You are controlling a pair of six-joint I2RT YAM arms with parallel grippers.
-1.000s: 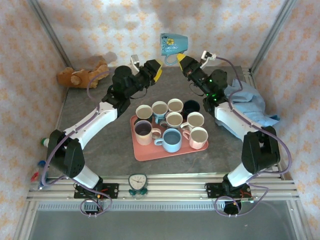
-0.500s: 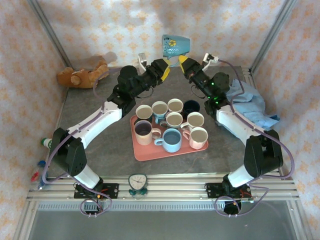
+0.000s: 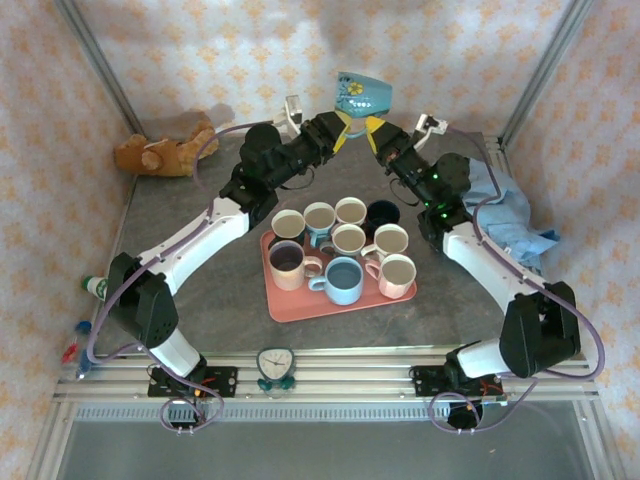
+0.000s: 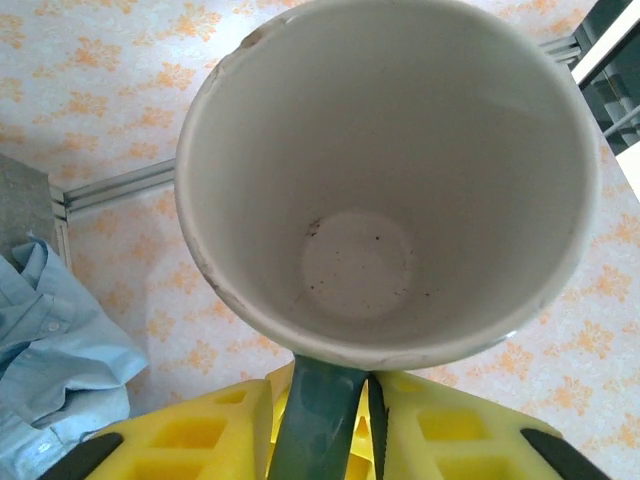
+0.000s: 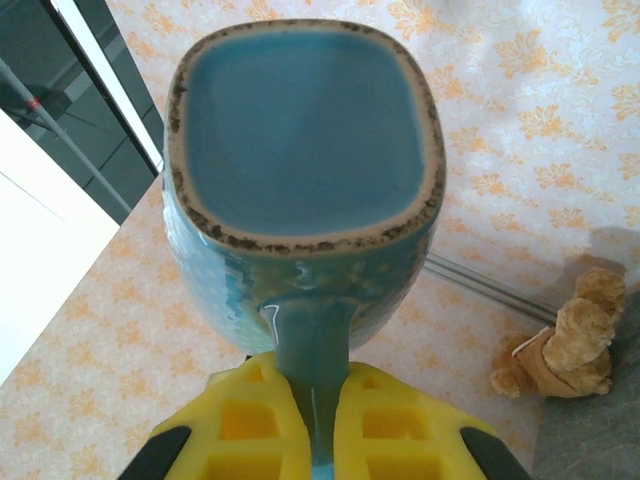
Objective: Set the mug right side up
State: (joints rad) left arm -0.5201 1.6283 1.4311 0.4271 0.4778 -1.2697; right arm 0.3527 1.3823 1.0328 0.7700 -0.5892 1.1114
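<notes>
Tabletop: a dark grey, mottled slab (image 3: 210, 290) with a bare stretch along its left and near sides.
Centre: a salmon-pink tray (image 3: 290, 312) lies flat on the tabletop, turned slightly askew to its edges.
Far left corner: a brown teddy bear (image 3: 160, 152) lies on its side, close to the wall.
Right edge: a crumpled light-blue shirt (image 3: 515, 215) sits bunched in a heap, apart from the tray and well apart from the teddy bear.

Materials and finish, quick pass
mug (image 5: 305, 200): glazed ceramic, glossy teal outside, base ring rough and brown-speckled, inside off-white, smooth, a few dark specks. finger pads (image 5: 250, 420): yellow moulded plastic, matt. tray (image 3: 288, 305): matt salmon plastic. table (image 3: 220, 290): grey, matt, stone-like. teddy (image 3: 160, 153): brown plush. shirt (image 3: 510, 215): blue woven cloth, crumpled. frame rails (image 3: 350, 384): bare aluminium, satin.
</notes>
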